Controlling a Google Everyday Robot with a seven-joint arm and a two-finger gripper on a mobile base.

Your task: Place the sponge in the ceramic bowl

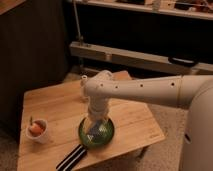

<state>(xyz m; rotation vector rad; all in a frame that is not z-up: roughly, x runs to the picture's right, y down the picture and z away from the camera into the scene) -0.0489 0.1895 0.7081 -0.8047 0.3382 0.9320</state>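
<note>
The dark green ceramic bowl [106,134] sits near the front edge of the wooden table [55,107]. My gripper [94,128] points down from the white arm, right over the bowl's middle. A blue-grey sponge [93,132] shows at the fingertips, just above or touching the bowl's inside. The gripper is opening. The arm hides the back part of the bowl.
A small white cup [39,131] with an orange thing in it stands at the table's front left. A black-and-white striped flat item [74,156] lies at the front edge. A small white object [83,80] stands at the table's back edge. Dark shelving runs behind.
</note>
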